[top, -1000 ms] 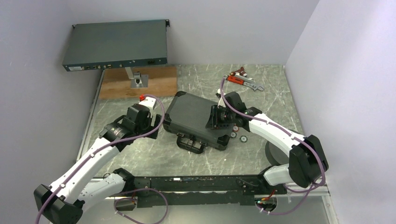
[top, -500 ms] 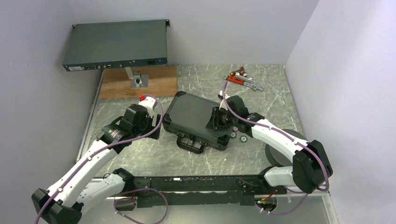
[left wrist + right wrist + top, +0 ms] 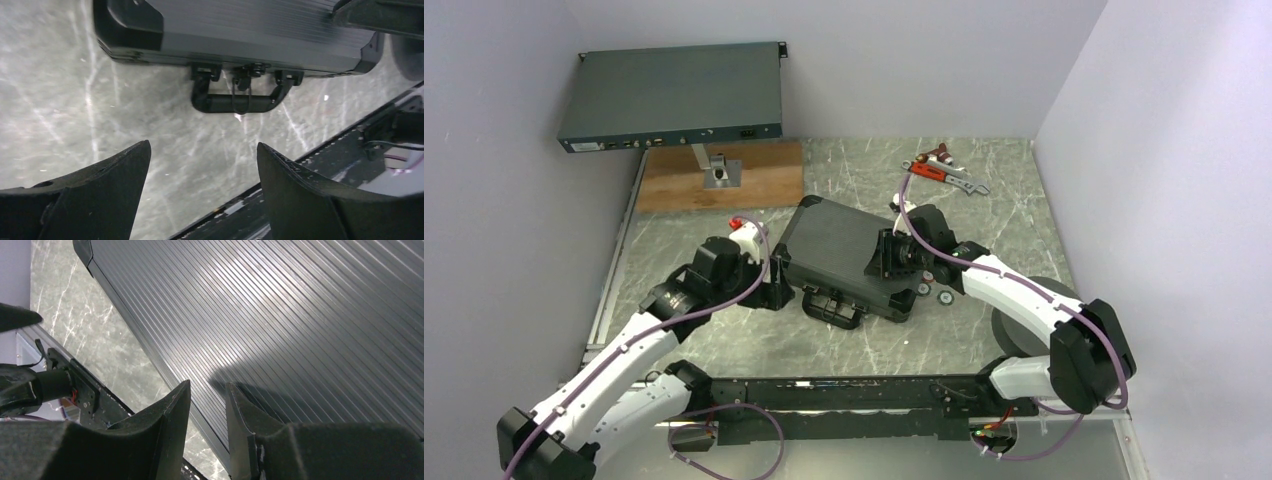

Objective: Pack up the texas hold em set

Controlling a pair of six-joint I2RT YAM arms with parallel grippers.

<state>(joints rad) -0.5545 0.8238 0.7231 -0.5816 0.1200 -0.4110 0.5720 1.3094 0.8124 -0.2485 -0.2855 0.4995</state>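
The shut black case [image 3: 844, 255] lies mid-table [image 3: 854, 170], handle [image 3: 235, 102] toward the near edge, bare table left and in front; poker chips [image 3: 945, 297] lie just beside its right edge; the left gripper [image 3: 202, 150] gapes wide, empty, facing the handle; the right gripper [image 3: 207, 385], parted a slit, holds nothing over the ribbed lid.
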